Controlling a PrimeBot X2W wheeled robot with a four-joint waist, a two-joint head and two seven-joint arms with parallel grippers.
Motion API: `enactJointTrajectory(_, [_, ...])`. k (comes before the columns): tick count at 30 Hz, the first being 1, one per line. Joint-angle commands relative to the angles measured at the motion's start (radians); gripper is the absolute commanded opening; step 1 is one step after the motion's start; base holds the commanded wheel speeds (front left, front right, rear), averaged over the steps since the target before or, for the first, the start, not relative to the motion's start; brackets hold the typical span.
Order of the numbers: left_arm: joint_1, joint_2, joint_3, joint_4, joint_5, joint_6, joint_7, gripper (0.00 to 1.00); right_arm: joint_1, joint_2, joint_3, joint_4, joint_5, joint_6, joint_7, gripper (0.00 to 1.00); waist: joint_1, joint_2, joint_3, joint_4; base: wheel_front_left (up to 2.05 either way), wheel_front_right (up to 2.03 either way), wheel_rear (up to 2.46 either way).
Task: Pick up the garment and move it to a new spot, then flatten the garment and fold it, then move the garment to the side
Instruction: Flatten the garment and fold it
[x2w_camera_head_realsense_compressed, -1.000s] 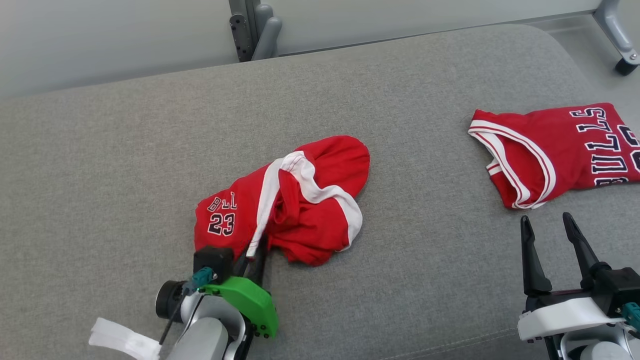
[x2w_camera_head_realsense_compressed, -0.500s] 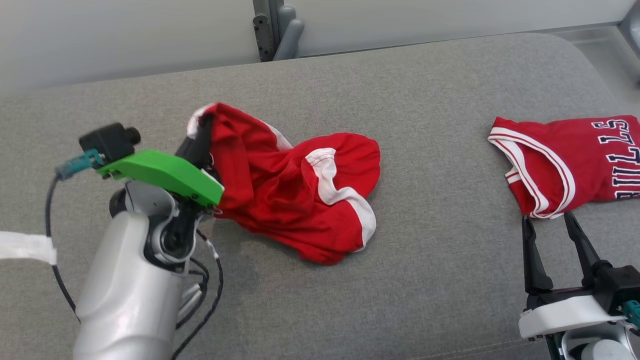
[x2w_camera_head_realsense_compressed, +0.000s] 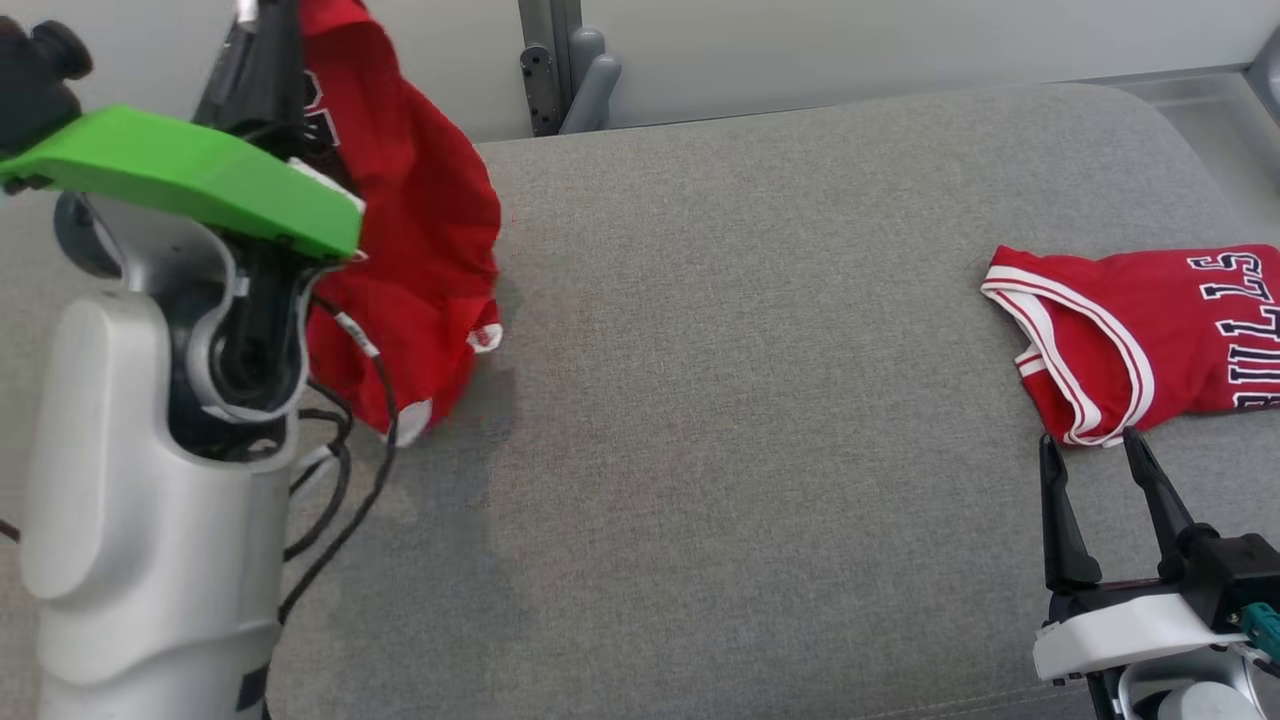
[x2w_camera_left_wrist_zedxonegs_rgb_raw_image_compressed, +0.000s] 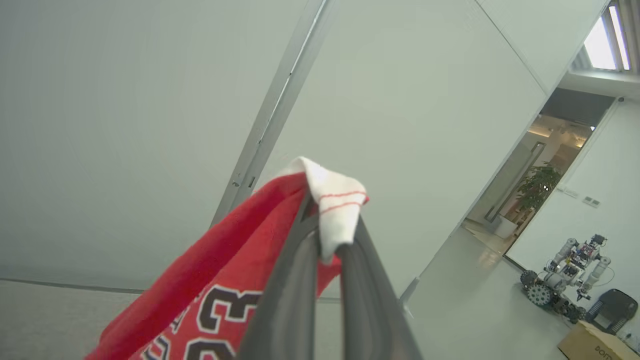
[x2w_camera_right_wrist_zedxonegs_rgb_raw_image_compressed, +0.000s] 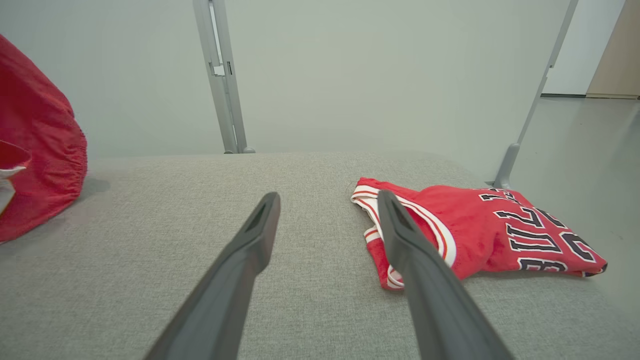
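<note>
Garment now aloft, long axis vertical

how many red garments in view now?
2. The hanging garment is pinched in the left gripper at far left; the jersey lies on the grey cushion at right, just past the open right gripper.

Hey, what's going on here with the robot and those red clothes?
The robot's left gripper is shut on the white-trimmed edge of a red garment and holds it up over the left part of the grey cushion, so the cloth hangs down in a bunch. The right gripper is open and holds nothing, low at the right, just short of a second red jersey that lies on the cushion. The held garment isn't flattened or folded yet.
</note>
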Motion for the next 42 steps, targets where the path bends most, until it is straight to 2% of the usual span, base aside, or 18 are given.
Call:
enactJointTrajectory(1, [0.026,-0.009,-0.017,-0.014,0.009,0.002,0.008,0.00,0.001,0.002,0.001,0.003,0.010,-0.001,-0.003,1.00,0.0000,0.0000,0.001,-0.001,0.00,0.00,0.00])
enactJointTrajectory(4, [0.079,-0.053,-0.098,-0.074,0.016,0.017,0.031,0.00,-0.012,0.006,0.018,0.011,0.010,-0.001,-0.003,1.00,0.0000,0.0000,0.008,-0.011,0.00,0.00,0.00])
enactJointTrajectory(7, [0.155,-0.095,-0.199,-0.063,0.005,0.037,0.018,0.00,-0.028,0.009,0.035,0.021,0.016,-0.001,-0.003,1.00,0.0000,0.0000,0.020,-0.030,0.00,0.00,0.00])
enactJointTrajectory(12, [0.244,-0.116,-0.434,0.056,-0.083,0.052,-0.039,0.00,-0.061,0.013,0.078,0.036,0.025,-0.001,-0.003,1.00,0.0000,0.0000,0.063,-0.089,0.00,0.00,0.00])
enactJointTrajectory(18, [0.150,-0.115,-0.682,0.248,-0.198,0.091,-0.171,0.00,-0.124,0.018,0.130,0.058,0.038,-0.001,-0.003,1.00,0.0000,0.0000,0.128,-0.197,0.00,0.00,0.00])
enactJointTrajectory(19, [0.112,-0.114,-0.736,0.314,-0.227,0.101,-0.209,0.00,-0.143,0.019,0.147,0.066,0.046,-0.001,-0.003,1.00,0.0000,0.0000,0.149,-0.234,0.00,0.00,0.00])
enactJointTrajectory(25, [0.010,-0.115,-0.844,0.443,-0.329,0.125,-0.332,0.00,-0.172,0.022,0.176,0.077,0.092,-0.001,-0.003,1.00,0.0000,0.0000,0.195,-0.318,0.00,0.00,0.00])
enactJointTrajectory(31, [-0.048,-0.114,-0.843,0.466,-0.463,0.163,-0.449,0.00,-0.180,0.022,0.197,0.089,0.122,-0.001,-0.003,1.00,0.0000,0.0000,0.214,-0.358,0.00,0.00,0.00])
enactJointTrajectory(33, [-0.057,-0.115,-0.874,0.483,-0.498,0.175,-0.462,0.34,-0.187,0.022,0.206,0.093,0.129,-0.001,-0.003,1.00,0.0000,0.0000,0.218,-0.369,0.00,0.00,0.00])
enactJointTrajectory(34, [-0.052,-0.116,-0.897,0.491,-0.526,0.177,-0.461,0.44,-0.188,0.022,0.209,0.095,0.131,-0.001,-0.003,1.00,0.0000,0.0000,0.219,-0.373,0.00,0.00,0.00])
enactJointTrajectory(35, [-0.043,-0.115,-0.925,0.497,-0.550,0.175,-0.457,0.65,-0.188,0.022,0.210,0.097,0.134,-0.001,-0.003,1.00,0.0000,0.0000,0.219,-0.375,0.00,0.00,0.00])
enactJointTrajectory(36, [-0.034,-0.115,-0.950,0.502,-0.579,0.173,-0.451,1.00,-0.188,0.022,0.208,0.098,0.135,-0.001,-0.003,1.00,0.0000,0.0000,0.220,-0.376,0.00,0.00,0.00])
enactJointTrajectory(38, [-0.022,-0.114,-0.995,0.520,-0.631,0.184,-0.432,1.00,-0.190,0.022,0.204,0.098,0.134,-0.001,-0.003,1.00,0.0000,0.0000,0.220,-0.376,0.00,0.00,0.00])
enactJointTrajectory(42, [-0.027,-0.115,-1.057,0.522,-0.675,0.174,-0.435,1.00,-0.188,0.021,0.191,0.099,0.131,-0.001,-0.003,1.00,0.0000,0.0000,0.216,-0.364,0.00,0.00,0.00])
